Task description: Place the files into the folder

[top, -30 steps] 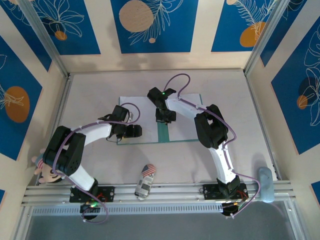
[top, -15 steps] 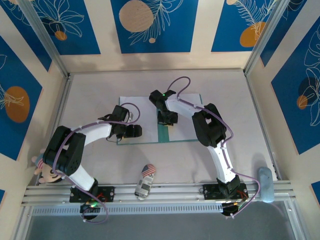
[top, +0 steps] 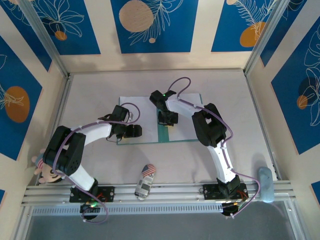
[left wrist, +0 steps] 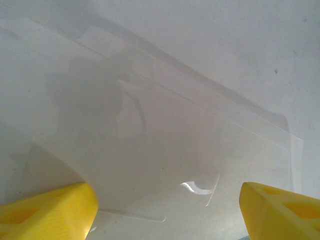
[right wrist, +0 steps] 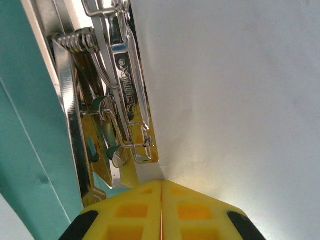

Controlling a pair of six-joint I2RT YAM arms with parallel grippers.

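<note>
A shoe sits in front of the folder (top: 163, 133) (the green one, lying open and flat). The left gripper (top: 134, 131) is over the folder's near left edge. Its yellow fingers (left wrist: 50, 212) are spread wide apart and hold nothing. The white files (top: 182, 131) lie flat on the folder and cover both of its sides, so only a green strip shows at the middle fold. The right gripper (top: 166, 120) is over that fold. Its fingers (right wrist: 135, 210) are pressed tight together, just beside the folder's shiny metal clip (right wrist: 120, 100).
</note>
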